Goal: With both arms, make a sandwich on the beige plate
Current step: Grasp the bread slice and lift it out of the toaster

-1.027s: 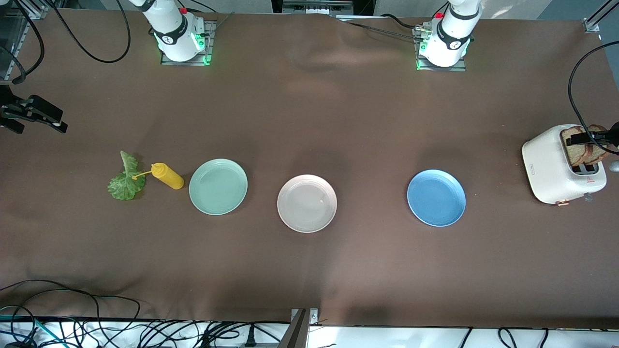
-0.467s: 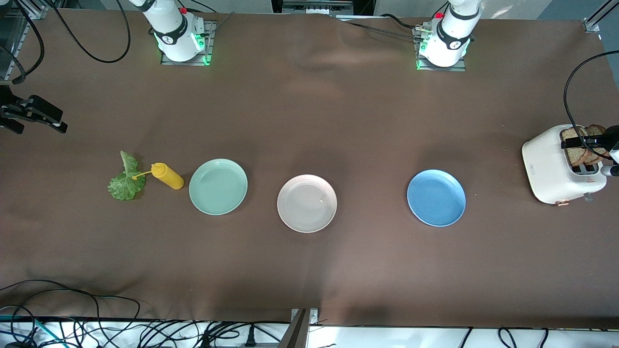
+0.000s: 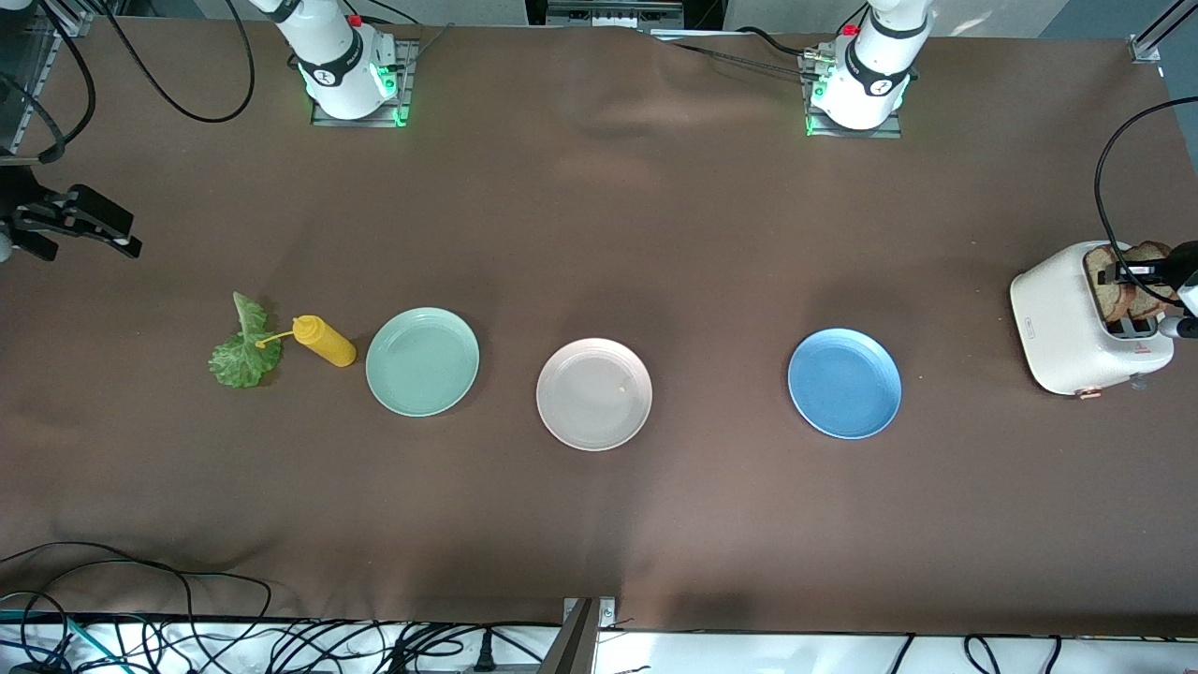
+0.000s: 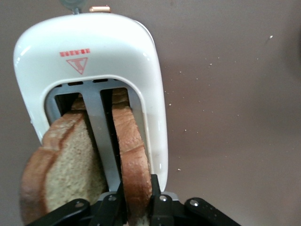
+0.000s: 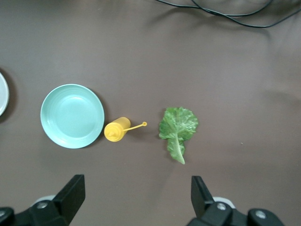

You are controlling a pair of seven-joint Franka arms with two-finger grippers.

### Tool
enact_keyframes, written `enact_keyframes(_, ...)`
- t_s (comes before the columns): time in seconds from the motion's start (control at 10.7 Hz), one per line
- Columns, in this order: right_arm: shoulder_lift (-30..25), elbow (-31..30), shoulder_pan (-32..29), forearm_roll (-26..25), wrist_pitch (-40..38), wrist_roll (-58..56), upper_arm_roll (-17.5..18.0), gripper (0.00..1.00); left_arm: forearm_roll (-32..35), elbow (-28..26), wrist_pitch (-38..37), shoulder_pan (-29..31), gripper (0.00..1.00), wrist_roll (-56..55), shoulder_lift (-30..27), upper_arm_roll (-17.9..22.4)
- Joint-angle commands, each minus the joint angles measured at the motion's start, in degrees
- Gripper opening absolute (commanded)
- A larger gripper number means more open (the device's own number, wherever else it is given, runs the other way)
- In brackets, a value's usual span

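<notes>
A brown cloth covers the whole table [image 3: 599, 524], lying in soft ripples, and a tangle of black cables [image 3: 140, 637] hangs along the edge nearest the front camera. The two white arm bases stand at the table's other long edge, each with a green glow at its foot.

I take the beige plate [image 3: 594, 394] as my landmark. It sits about mid-table, round and pale pinkish-beige with a raised rim and faint rings, with only a tiny crumb on it. Beside it toward the right arm's end is a mint green plate [image 3: 422, 361], then a yellow squeeze bottle [image 3: 325, 341] lying on its side, then a ruffled green lettuce leaf [image 3: 242, 352] with a pale stem. Toward the left arm's end from the beige plate is a blue plate [image 3: 845, 383], and well past that a white toaster [image 3: 1067, 328] with two brown wholegrain slices standing in its slots.

The left hand [image 4: 136, 202] is down at the toaster, its fingers pinched together on the bread slice [image 4: 131, 160] in one slot, while the other slice [image 4: 61, 165] leans outward. The right hand [image 3: 75, 220] hangs in the air at the right arm's end of the table, fingers spread wide apart and holding nothing.
</notes>
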Motion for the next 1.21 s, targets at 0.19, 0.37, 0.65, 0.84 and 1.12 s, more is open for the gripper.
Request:
enact_keyframes(0.19, 0.5, 0.4, 1.5, 0.2, -0.6, 0.2, 0.0, 1.0, 1.4, 7.3, -9.4, 0.4, 0.0, 8.1, -0.6, -0.1)
enact_keyframes(0.37, 0.7, 0.3, 1.9, 0.2, -2.7, 0.2, 0.3, 1.0, 1.3, 12.8, -16.3, 0.4, 0.0, 10.0, -0.7, -0.5)
enact_keyframes(0.65, 0.6, 0.4, 3.1, 0.2, -3.3, -0.1, 0.3, 1.0, -4.0, 19.4, -25.0, -1.6, 0.0, 7.2, -0.7, -3.0)
enact_keyframes(0.84, 0.4, 0.5, 3.1, 0.2, -5.4, 0.0, -0.1, 1.0, -10.6, 19.3, -26.3, -1.7, 0.0, -1.8, -0.6, -8.0)
enact_keyframes(1.12, 0.3, 0.6, 3.1, 0.2, -5.3, 0.1, -0.2, 1.0, -22.2, 19.1, -24.0, -2.9, 0.0, -8.7, 2.4, -12.0)
